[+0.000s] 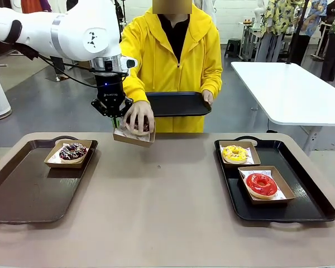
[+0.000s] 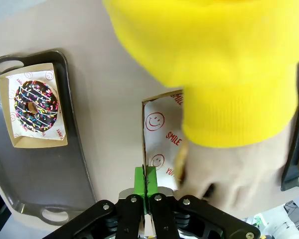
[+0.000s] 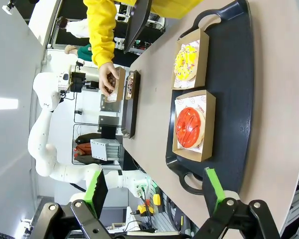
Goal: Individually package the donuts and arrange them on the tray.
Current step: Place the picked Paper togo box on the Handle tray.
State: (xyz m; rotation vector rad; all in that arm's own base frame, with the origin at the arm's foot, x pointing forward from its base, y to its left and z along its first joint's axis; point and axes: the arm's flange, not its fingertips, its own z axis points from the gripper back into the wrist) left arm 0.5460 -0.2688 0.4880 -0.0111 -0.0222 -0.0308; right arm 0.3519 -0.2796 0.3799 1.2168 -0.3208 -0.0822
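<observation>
Grey flooring and a white table sit behind the brown table [image 1: 167, 190]. From the front, the yellow donut [image 1: 234, 152] and red donut [image 1: 261, 183] lie boxed on the right tray [image 1: 315, 206], the sprinkled chocolate donut [image 1: 72, 151] on the left tray [image 1: 22, 195]; I'd say one remains. The left wrist view shows the left end effector [image 2: 146, 186] pinching the box [image 2: 162, 124] wall while a person's hand [image 2: 229, 169] reaches in. In the right wrist view the right end effector [image 3: 154, 191] hangs spread.
</observation>
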